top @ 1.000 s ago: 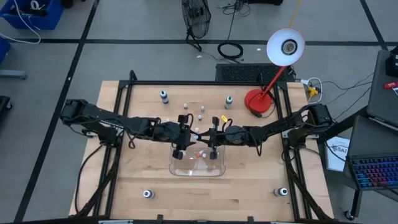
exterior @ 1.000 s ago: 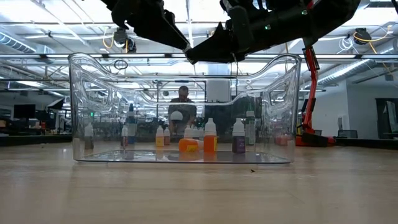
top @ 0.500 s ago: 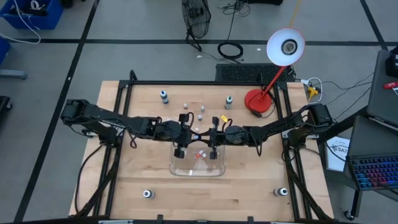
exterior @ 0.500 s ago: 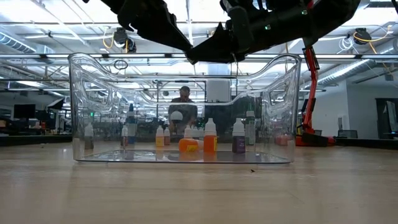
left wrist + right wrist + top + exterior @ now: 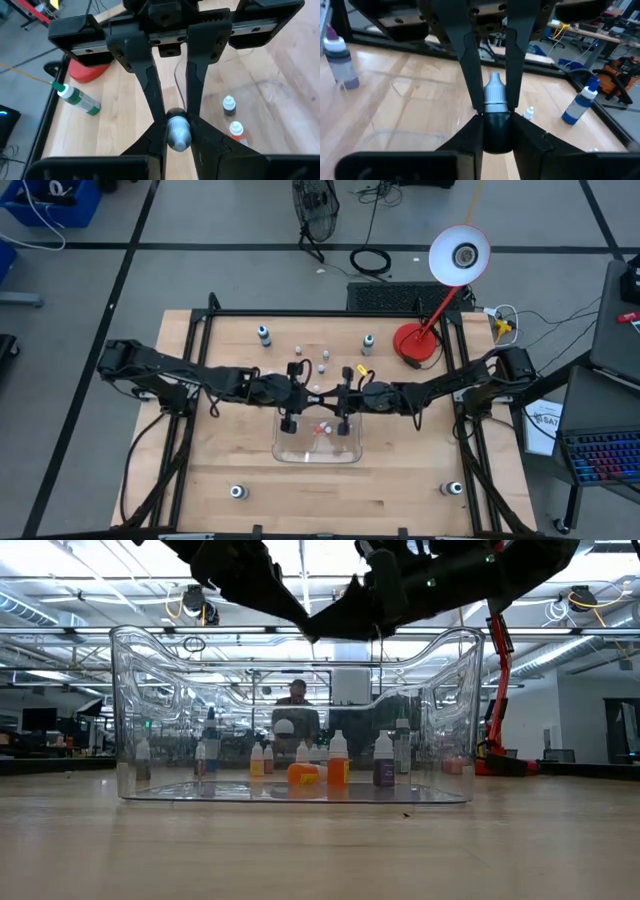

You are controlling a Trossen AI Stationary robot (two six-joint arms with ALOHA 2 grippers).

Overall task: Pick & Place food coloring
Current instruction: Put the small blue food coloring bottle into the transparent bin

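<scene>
Both grippers meet over the clear tray's [image 5: 282,452] twelve o'clock rim, the left gripper [image 5: 176,131] and right gripper [image 5: 494,120] each pinching opposite ends of one food coloring bottle [image 5: 494,107], its long axis running nine to three o'clock between them.

A grey floor [image 5: 90,330] crossed by dark lines surrounds the wooden table [image 5: 300,490]. A red desk lamp [image 5: 440,300] with a white shade stands at the table's far right corner, a fan [image 5: 315,210] and a coiled cable [image 5: 372,262] lie beyond it, and a keyboard [image 5: 605,460] sits at the right. Across the table a person [image 5: 293,692] sits in a large hall under ceiling lights [image 5: 60,580].
</scene>
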